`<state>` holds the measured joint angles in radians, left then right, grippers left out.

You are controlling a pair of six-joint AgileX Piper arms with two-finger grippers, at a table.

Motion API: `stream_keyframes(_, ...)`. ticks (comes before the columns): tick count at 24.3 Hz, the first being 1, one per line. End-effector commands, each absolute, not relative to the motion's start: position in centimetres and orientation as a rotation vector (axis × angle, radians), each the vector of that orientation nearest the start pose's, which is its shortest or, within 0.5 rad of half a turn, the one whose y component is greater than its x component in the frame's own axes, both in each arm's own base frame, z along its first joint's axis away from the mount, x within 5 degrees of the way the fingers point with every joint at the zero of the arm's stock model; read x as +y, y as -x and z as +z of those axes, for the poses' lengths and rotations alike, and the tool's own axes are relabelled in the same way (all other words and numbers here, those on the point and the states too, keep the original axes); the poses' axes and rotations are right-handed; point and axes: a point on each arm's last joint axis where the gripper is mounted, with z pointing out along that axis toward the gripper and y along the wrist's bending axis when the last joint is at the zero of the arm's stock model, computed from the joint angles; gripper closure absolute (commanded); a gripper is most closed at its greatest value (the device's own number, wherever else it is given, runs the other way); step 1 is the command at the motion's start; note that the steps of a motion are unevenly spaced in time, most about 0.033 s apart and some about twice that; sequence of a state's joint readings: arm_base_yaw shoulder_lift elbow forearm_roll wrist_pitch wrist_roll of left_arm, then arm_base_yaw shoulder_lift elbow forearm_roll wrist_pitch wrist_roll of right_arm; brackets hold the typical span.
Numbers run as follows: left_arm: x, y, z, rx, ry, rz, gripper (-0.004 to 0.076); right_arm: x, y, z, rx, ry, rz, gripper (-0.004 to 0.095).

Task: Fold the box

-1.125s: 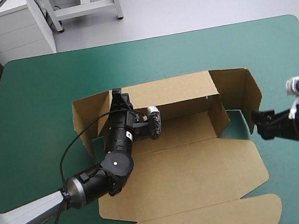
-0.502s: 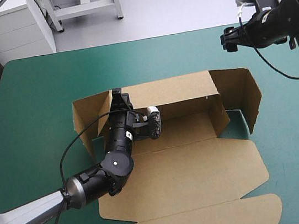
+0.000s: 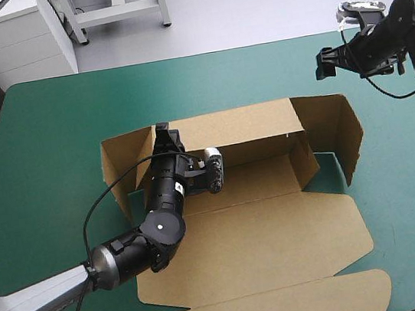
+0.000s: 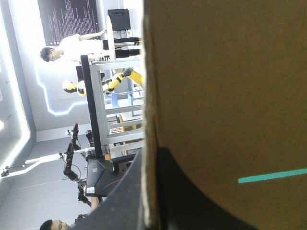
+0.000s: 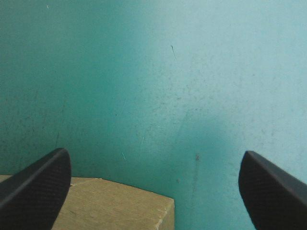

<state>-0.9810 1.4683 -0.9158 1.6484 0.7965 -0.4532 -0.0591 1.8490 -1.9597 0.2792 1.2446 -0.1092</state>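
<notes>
The teal-green table [image 3: 52, 146] fills my overhead view. The brown box [image 3: 250, 184] lies at its middle, half made. Its far wall [image 3: 242, 123] is raised, a flap stands at each end, and the broad lid [image 3: 267, 248] lies flat toward the near edge.

My main worry is that only one hold keeps the box in shape. If the left jaws tug sideways or let go, I judge the far wall could drop back, or the whole sheet could slide on the cover. The right flap [image 3: 343, 132] stands free and leans outward. If the right arm came down straight, it might land on the flap's top edge and crush it instead of catching it.

The left arm [image 3: 160, 228] reaches in from the near left, lying low across the box. The left jaws sit at the far wall's left end, all but closed with the board pinched between them. The right arm [image 3: 398, 28] is raised over the table's far right corner, close to the box's right flap. The right jaws are spread wide and hold nothing, pointing down at bare cover, with one corner of board just beneath them.
</notes>
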Motion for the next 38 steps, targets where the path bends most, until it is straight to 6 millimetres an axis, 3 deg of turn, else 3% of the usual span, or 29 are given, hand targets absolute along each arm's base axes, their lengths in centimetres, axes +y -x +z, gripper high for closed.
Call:
stream_keyframes(1, -21.2, -22.0, 31.3, 1.265, -1.361, 0.963, 0.0734, 0.0, -38.7, 39.9, 2.536, 0.067, 0.316, 0.0049)
stream_keyframes(8, -21.2, -22.0, 31.3, 1.265, -1.361, 0.963, 0.0734, 0.1, -37.3, 39.6, 2.562, 0.093, 0.313, 0.0051)
stream_keyframes(19, -21.2, -22.0, 31.3, 1.265, -1.361, 0.963, 0.0734, 0.4, -32.8, 37.6, 2.645, 0.186, 0.318, 0.0063)
stream_keyframes(24, -21.2, -22.0, 31.3, 1.265, -1.361, 0.963, 0.0734, 1.0, -31.3, 36.9, 2.575, 0.216, 0.370, 0.0063)
stream_keyframes(31, -21.2, -22.0, 31.3, 1.265, -1.361, 0.963, 0.0734, 1.7, -28.3, 33.0, 2.529, 0.297, 0.428, 0.0063)
stream_keyframes(38, -21.4, -22.0, 31.2, 1.266, -1.370, 0.946, 0.0734, 2.7, -27.0, 31.2, 2.438, 0.540, 0.506, 0.0063)
